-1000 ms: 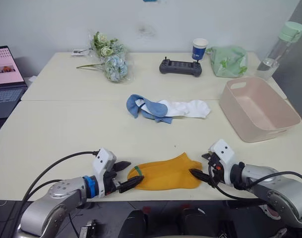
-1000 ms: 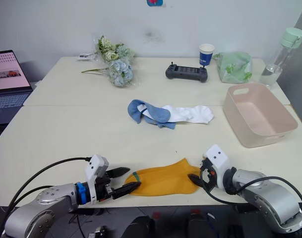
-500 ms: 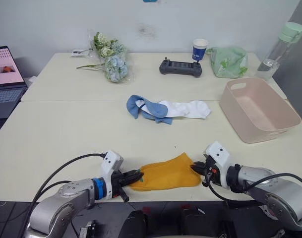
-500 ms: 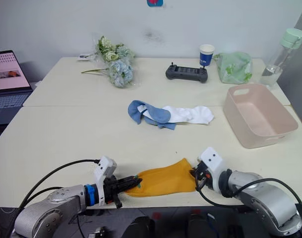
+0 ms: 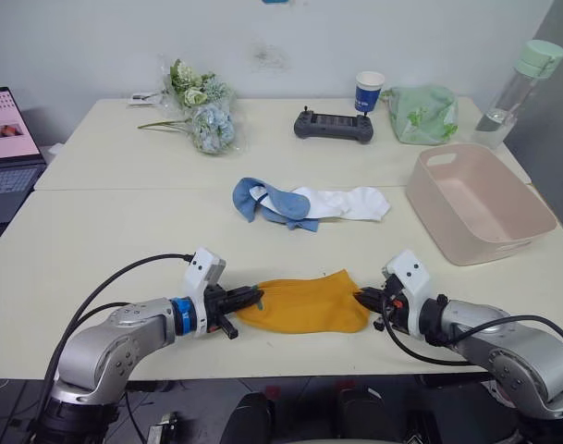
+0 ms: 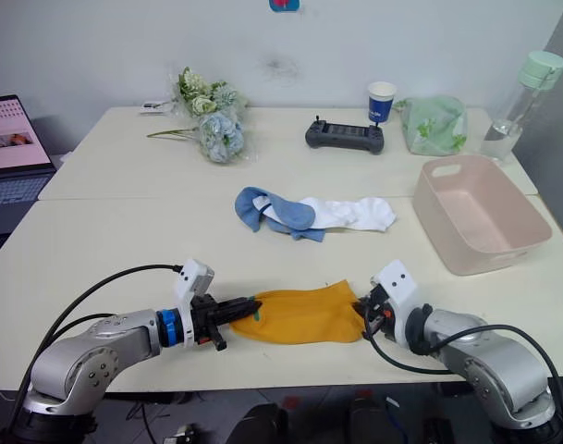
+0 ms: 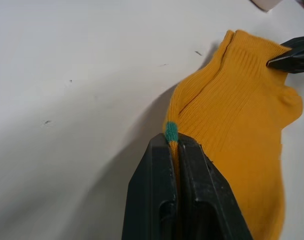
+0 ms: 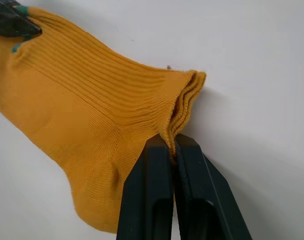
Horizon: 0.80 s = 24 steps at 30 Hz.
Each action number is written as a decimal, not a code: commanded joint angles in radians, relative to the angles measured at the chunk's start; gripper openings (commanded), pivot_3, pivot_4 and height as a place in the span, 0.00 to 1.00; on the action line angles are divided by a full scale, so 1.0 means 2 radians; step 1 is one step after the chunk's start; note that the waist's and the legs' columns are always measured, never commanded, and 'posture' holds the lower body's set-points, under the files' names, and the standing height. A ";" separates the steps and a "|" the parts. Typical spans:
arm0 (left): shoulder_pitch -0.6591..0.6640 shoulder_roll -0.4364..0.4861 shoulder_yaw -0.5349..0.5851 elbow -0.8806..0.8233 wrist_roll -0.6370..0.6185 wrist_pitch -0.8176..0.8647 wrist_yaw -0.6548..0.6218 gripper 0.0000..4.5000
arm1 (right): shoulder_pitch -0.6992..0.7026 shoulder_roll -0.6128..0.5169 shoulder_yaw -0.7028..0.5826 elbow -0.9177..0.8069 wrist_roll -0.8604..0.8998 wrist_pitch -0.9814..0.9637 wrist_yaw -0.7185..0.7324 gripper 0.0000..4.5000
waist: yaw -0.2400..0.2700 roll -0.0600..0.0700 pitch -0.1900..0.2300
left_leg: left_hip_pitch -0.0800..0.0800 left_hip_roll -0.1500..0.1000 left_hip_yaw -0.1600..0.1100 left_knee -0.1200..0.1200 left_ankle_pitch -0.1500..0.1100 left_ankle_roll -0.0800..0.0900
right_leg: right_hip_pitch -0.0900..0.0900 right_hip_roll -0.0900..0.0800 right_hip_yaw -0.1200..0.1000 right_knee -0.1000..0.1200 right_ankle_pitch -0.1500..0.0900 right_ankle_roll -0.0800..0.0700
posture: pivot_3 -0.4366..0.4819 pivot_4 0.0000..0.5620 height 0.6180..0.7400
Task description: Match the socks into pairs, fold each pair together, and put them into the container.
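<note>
Left eye view: both pincers clamp the mustard socks (image 5: 304,304); blue-white sock heap (image 5: 304,203) behind; container (image 5: 480,214) right.

The mustard-orange socks (image 5: 305,304) lie stacked flat near the front edge of the bench (image 5: 124,231), stretched lengthwise. Farther back, the light blue socks (image 5: 267,201) and white socks (image 5: 350,202) lie tangled together. The pink container (image 5: 480,201) stands empty at the right.
</note>
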 commanded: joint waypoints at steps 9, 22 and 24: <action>-0.008 0.001 0.007 0.002 0.012 -0.023 -0.014 0.21 | -0.010 0.009 -0.021 0.000 -0.009 -0.001 -0.008 0.24 | 0.000 0.000 0.000 | 0.000 0.000 0.000 0.000 0.000 0.000 | 0.000 0.000 0.000 0.000 0.000 0.000 | 0.48 0.27 1.00; -0.027 0.046 0.029 -0.025 0.025 -0.132 -0.113 0.43 | -0.023 0.012 -0.021 -0.030 -0.001 -0.102 0.053 0.66 | 0.000 0.000 0.000 | 0.000 0.000 0.000 0.000 0.000 0.000 | 0.000 0.000 0.000 0.000 0.000 0.000 | 0.48 0.27 1.00; -0.023 0.049 -0.012 -0.035 0.055 -0.161 -0.130 0.31 | -0.019 0.005 0.014 -0.024 -0.028 -0.127 0.059 0.58 | 0.000 0.000 0.000 | 0.000 0.000 0.000 0.000 0.000 0.000 | 0.000 0.000 0.000 -0.001 0.000 0.000 | 0.48 0.27 1.00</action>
